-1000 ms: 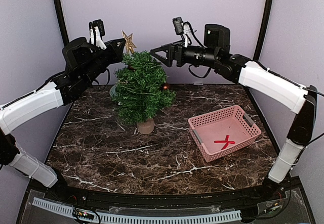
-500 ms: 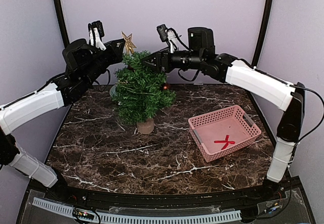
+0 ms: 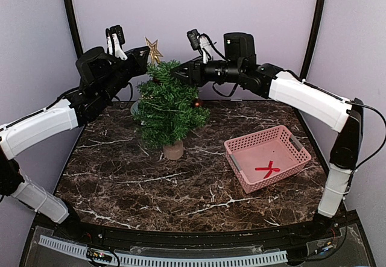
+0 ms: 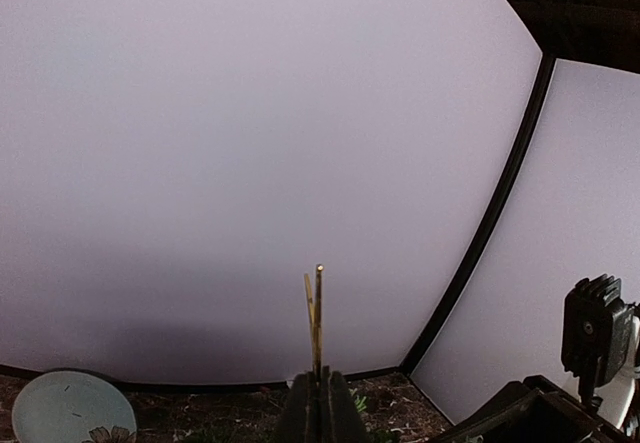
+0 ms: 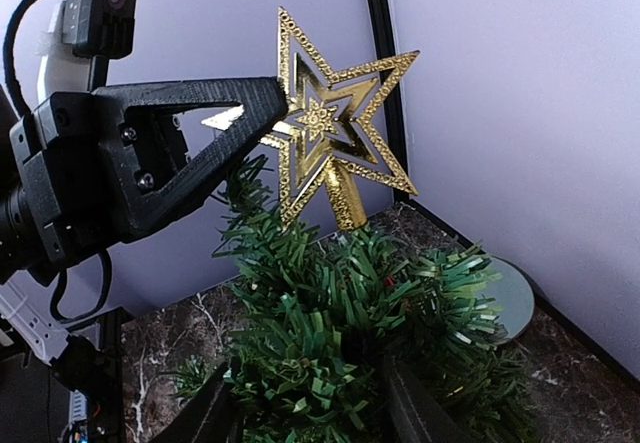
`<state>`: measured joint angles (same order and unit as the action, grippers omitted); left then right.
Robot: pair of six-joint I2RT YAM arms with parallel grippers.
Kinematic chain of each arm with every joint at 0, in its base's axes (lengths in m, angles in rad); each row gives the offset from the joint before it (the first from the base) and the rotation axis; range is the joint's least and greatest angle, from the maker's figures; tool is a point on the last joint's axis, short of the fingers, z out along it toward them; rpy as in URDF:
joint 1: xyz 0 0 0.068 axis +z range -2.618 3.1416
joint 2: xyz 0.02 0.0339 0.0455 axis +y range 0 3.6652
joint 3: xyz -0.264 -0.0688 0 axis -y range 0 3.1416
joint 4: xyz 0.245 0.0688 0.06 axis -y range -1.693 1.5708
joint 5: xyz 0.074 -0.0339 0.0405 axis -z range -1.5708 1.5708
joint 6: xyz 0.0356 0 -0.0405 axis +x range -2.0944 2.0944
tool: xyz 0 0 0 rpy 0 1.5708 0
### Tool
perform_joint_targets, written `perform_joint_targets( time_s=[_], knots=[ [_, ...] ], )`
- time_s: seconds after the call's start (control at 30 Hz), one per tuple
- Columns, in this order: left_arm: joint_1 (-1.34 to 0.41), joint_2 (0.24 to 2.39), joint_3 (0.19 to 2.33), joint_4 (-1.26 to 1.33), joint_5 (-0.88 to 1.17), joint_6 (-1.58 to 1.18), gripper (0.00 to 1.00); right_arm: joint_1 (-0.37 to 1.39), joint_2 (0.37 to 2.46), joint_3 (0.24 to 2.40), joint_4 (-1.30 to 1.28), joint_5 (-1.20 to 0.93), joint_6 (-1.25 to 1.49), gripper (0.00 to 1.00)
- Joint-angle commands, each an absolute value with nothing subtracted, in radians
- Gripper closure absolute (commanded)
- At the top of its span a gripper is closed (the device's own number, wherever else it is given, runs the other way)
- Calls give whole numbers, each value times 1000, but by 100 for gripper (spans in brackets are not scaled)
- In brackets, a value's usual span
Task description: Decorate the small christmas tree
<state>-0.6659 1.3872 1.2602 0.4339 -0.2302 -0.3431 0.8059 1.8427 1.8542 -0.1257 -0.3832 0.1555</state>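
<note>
One small tree (image 3: 169,109), light, bristly and springy, stands on the counter (image 3: 120,179) toward the back; it is likely best steadied at the crown. The left gripper (image 3: 146,53), clamped tight, holds one gold star (image 5: 322,121) over its tip. The right gripper (image 3: 175,73) half-closes around the crown, grip unclear. One basket (image 3: 234,163), one red bow (image 3: 267,169).

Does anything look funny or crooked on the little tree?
Yes: the gold star leans sideways above the small christmas tree, pinched by the left gripper, not sitting straight on top.
</note>
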Motion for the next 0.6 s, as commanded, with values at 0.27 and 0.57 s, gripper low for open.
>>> perform_joint_targets(
  time_s=[0.27,0.57],
  knots=[
    [-665,1365,1262,464,-265,-360,100,829,1861,1897,-102,-355,119,100],
    [-665,1356,1246,473,-273,-375,100,848,1849,1883,-109,-299,101,100]
  ],
)
